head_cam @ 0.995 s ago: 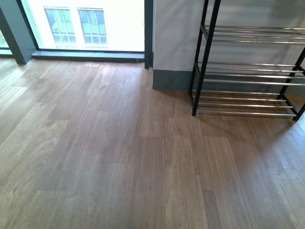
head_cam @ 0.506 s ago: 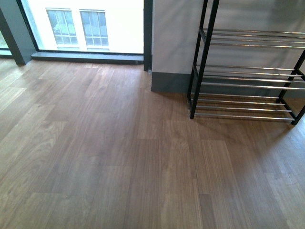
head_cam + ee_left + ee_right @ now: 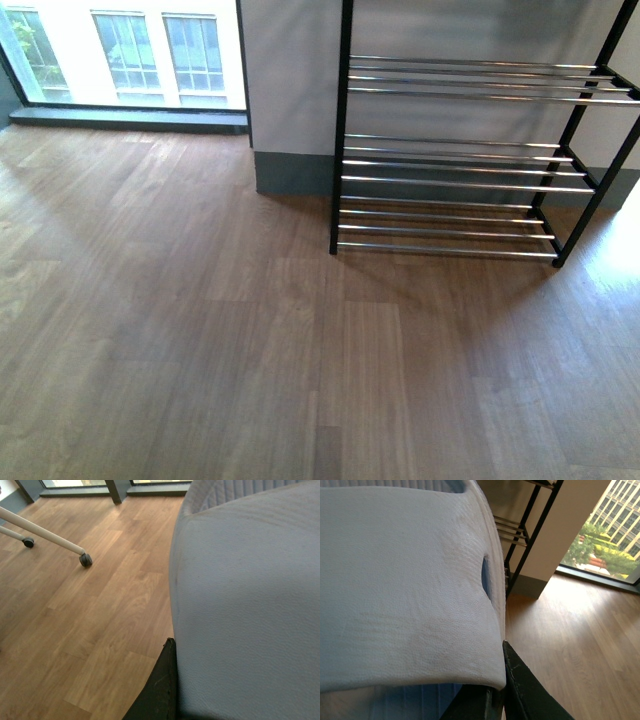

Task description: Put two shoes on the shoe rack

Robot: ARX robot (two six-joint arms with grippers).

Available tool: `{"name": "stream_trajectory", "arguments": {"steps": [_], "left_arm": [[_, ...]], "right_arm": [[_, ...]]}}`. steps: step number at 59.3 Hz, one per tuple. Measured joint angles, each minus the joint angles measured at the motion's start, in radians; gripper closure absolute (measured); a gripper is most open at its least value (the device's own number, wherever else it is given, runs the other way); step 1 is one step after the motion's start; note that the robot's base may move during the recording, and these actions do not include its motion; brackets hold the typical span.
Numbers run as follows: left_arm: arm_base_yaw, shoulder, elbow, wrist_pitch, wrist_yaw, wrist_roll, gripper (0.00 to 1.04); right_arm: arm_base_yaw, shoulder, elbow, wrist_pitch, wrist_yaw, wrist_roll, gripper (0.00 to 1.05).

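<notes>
Facing: front view looks at the shoe rack (image 3: 450, 160), which stands on the wooden floor (image 3: 200, 340) against a pale wall (image 3: 290, 80) with a grey skirting board (image 3: 295, 172).
Shoe rack: black uprights, three tiers of chrome bars visible, all bare; its top is cut off by the frame edge.
Window: a large window (image 3: 130, 50) to the left of the wall shows a pale building outside.
Front view lacks: neither arm, neither gripper and neither shoe appears here.
Left wrist view: a pale grey shoe (image 3: 250, 600) fills most of the picture, very close to the lens, its smooth side and a ribbed knit part at the far edge.
Left gripper: one dark finger (image 3: 160, 690) lies against the shoe's side; the other finger is hidden, so the left gripper (image 3: 172, 700) seems to grip the shoe, its opening width not readable.
Only in left wrist view: two white legs ending in dark casters (image 3: 85, 559) stand on the floor, well apart from the shoe.
Right wrist view: the other shoe's pale fabric upper covers much of the picture, with a small slot in its edge.
Right gripper: dark fingers (image 3: 520, 690) sit pressed at the upper's edge; the right gripper (image 3: 495, 700) looks clamped on this shoe.
Also in right wrist view: a rack corner (image 3: 530, 520) beyond the shoe, plus trees (image 3: 585, 550) and buildings through glass.
</notes>
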Motion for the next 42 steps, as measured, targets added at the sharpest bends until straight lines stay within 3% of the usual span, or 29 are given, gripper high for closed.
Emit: {"name": "stream_trajectory", "arguments": {"steps": [42], "left_arm": [[-0.002, 0.002, -0.001, 0.0, 0.003, 0.002, 1.03]], "right_arm": [[0.0, 0.0, 0.002, 0.0, 0.004, 0.0, 1.03]]}}
